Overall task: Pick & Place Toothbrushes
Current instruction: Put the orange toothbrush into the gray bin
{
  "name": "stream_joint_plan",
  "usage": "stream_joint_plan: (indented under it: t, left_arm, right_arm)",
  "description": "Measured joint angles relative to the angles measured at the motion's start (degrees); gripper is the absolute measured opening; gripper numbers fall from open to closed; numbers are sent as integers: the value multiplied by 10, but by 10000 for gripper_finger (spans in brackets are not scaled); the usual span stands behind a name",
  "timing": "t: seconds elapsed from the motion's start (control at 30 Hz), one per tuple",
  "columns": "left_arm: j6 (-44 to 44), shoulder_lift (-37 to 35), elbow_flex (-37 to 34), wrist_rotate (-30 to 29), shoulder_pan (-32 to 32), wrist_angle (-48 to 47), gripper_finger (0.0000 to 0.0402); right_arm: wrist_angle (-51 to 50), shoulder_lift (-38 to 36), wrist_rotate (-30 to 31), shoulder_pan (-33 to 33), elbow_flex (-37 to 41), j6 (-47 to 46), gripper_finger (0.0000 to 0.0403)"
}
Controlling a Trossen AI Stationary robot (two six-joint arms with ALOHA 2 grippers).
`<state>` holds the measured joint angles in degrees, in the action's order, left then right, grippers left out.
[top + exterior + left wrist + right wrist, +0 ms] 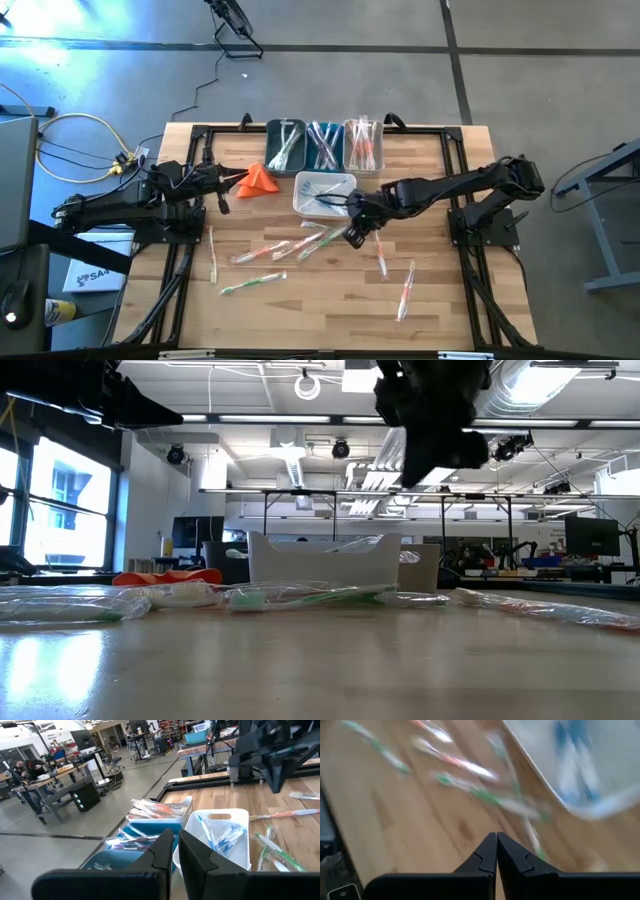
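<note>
Several wrapped toothbrushes lie flat on the wooden table: green ones (252, 284) (310, 243) and orange ones (262, 253) (405, 290). A white bin (300, 205) holds blue toothbrushes (220, 837). My right gripper (352, 232) is shut and empty. It hovers above the table by the white bin's near right corner, over a green toothbrush (485, 796), and shows high up in the low view (430, 445). My left gripper (222, 192) is nearly shut and empty at the table's left, near the orange cloth (260, 178). It also shows in its own wrist view (175, 840).
Three bins stand in a row at the far edge: a dark green one (286, 145), a blue one (324, 145), and a clear one with orange toothbrushes (362, 145). A black frame (470, 215) runs along the table's sides. Bare wood lies toward the near edge.
</note>
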<state>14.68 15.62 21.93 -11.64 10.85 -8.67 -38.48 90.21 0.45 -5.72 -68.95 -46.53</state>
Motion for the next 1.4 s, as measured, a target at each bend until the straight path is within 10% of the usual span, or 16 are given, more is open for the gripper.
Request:
stream_joint_plan:
  t: [0.5, 0.93, 1.4]
  left_arm:
    - [0, 0, 0, 0, 0, 0, 23]
    - [0, 0, 0, 0, 0, 0, 23]
    - [0, 0, 0, 0, 0, 0, 23]
  right_arm:
    - [-149, 2, 77, 1, 0, -147, 14]
    - [-119, 3, 104, 1, 52, -179, 131]
    - [-3, 3, 97, 1, 140, -214, 136]
